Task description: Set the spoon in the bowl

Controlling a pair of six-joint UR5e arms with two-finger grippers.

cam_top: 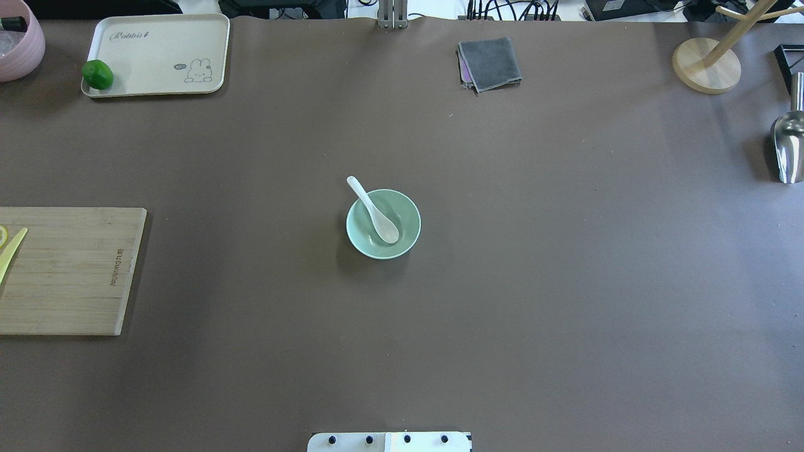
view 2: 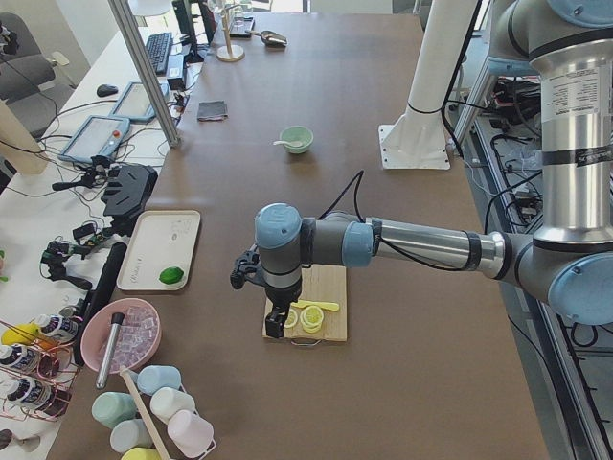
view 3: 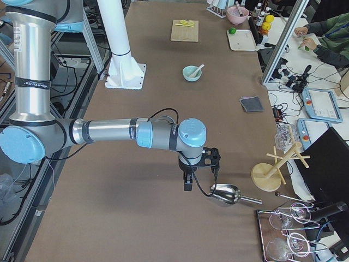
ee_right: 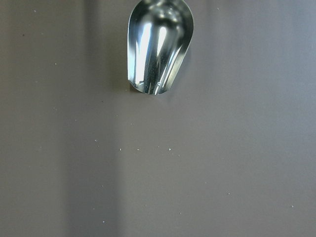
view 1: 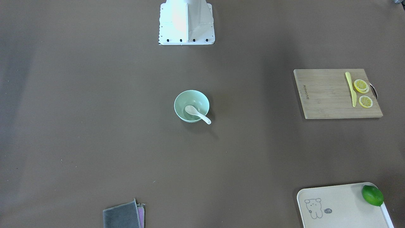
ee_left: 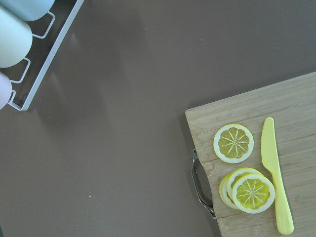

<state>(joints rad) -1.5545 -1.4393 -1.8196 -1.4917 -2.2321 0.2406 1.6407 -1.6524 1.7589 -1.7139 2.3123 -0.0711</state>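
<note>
The pale mint-green bowl (view 1: pixel 183 102) stands at the middle of the table. The white spoon (view 1: pixel 196 114) lies in it, scoop inside and handle resting over the rim. Both also show in the overhead view: bowl (cam_top: pixel 407 221), spoon (cam_top: pixel 373 210). My left gripper (view 2: pixel 278 322) shows only in the exterior left view, above the cutting board, far from the bowl. My right gripper (view 3: pixel 188 182) shows only in the exterior right view, above a metal scoop. I cannot tell whether either is open or shut.
A wooden cutting board (view 1: pixel 329 95) carries a yellow knife (view 1: pixel 350 88) and lemon slices (view 1: pixel 361 85). A cream tray (cam_top: pixel 157 53) holds a lime (cam_top: pixel 97 74). A grey cloth (cam_top: pixel 490 63), a metal scoop (cam_top: pixel 788 141) and a wooden stand (cam_top: pixel 706 66) sit at the table's edges.
</note>
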